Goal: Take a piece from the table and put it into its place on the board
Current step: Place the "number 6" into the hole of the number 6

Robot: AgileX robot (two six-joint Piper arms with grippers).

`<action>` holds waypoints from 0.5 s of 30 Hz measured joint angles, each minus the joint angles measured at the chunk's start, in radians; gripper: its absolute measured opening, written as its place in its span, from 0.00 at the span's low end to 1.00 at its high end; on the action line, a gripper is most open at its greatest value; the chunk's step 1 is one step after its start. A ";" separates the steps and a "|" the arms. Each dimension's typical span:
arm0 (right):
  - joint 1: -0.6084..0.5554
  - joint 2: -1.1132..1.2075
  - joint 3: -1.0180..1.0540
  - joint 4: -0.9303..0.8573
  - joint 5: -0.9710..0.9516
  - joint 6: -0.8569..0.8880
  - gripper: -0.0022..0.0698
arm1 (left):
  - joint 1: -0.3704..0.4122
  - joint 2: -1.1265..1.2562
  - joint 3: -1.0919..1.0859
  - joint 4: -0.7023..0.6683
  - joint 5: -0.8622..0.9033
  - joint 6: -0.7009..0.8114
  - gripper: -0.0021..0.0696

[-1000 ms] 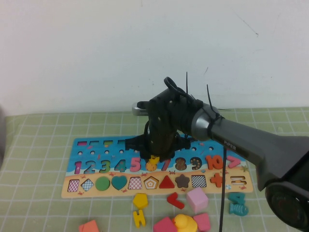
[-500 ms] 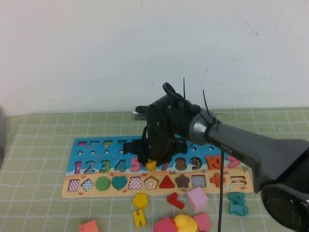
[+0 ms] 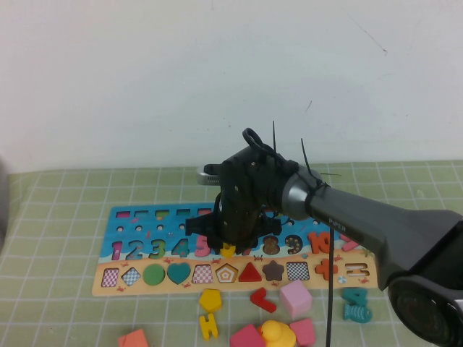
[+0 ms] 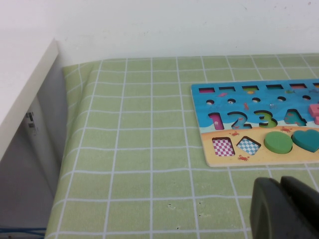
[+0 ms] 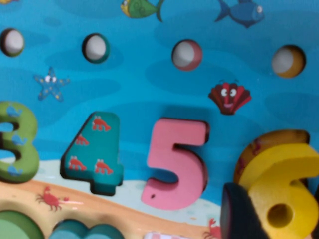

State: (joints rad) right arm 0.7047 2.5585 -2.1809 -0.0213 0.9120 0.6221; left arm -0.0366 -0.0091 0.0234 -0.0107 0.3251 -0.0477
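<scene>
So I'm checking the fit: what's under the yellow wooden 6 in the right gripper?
Under the yellow wooden 6 held by the right gripper shows an orange-brown recess beside the pink 5; the rest is covered. The left gripper sits parked.

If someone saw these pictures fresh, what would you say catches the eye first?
The right tool, above the board's number row, grips the yellow 6 just over its recess beside the pink 5. The left tool sits apart above the green cloth.

A yellow pentagon point(image 3: 210, 298), red chevron point(image 3: 262, 299) and pink cube point(image 3: 296, 298) lie loose.
</scene>
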 joint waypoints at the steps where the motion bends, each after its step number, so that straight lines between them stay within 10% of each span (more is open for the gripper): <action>1: 0.000 0.000 0.000 0.000 0.000 0.002 0.41 | 0.000 0.000 0.000 0.000 0.000 0.000 0.03; 15: 0.000 0.000 0.000 -0.025 -0.017 0.045 0.48 | 0.000 0.000 0.000 0.000 0.000 0.000 0.03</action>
State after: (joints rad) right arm 0.7047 2.5585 -2.1809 -0.0462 0.8954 0.6666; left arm -0.0366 -0.0091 0.0234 -0.0107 0.3251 -0.0477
